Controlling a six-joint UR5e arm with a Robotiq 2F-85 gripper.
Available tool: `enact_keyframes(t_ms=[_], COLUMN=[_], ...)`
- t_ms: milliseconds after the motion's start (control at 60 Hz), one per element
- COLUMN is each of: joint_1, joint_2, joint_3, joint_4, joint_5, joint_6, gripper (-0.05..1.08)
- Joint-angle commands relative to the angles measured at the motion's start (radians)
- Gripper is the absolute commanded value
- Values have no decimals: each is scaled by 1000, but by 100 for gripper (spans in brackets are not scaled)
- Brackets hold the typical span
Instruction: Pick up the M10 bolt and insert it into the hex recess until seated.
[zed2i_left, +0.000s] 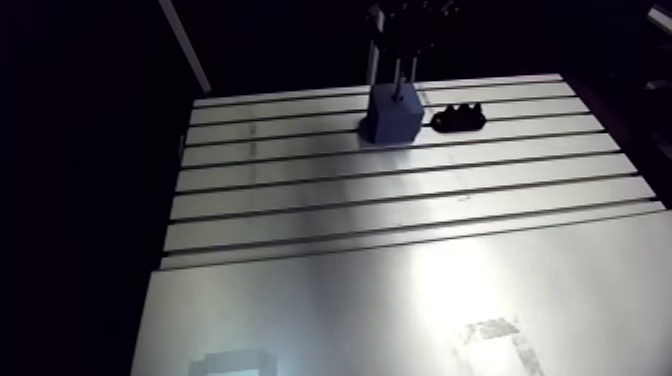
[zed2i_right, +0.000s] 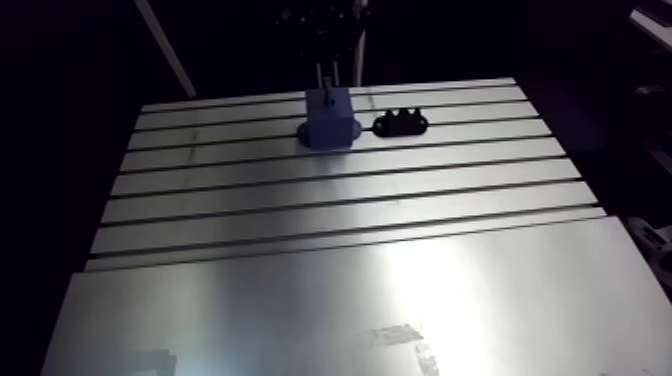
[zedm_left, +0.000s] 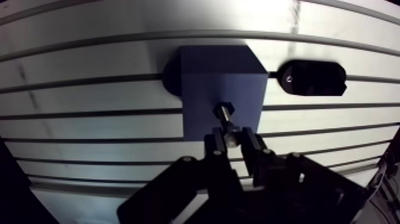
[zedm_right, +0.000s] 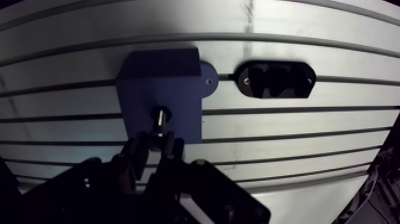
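While pinched by the gripper (zedm_left: 234, 142), bolt (zedm_left: 225, 113) head-down atop blue block (zedm_left: 208, 71); perhaps seated.

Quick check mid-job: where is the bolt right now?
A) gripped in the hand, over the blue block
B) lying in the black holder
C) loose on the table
A: in the wrist view the hand is shut on the bolt, whose far end is at the top face of the blue block; the black holder lies beside the block.

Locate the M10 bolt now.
In the wrist view, the M10 bolt is clamped in the gripper, its head over the blue block, the black holder alongside that block.
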Motion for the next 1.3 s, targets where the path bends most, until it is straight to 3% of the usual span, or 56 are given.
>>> enact_keyframes(t_ms=[17, 1300], joint_1=[0, 0], joint_2=[0, 0], joint_3=[0, 14], joint_4=[0, -34], joint_5=[0, -2], joint_6=[-1, -9], gripper=[81, 81])
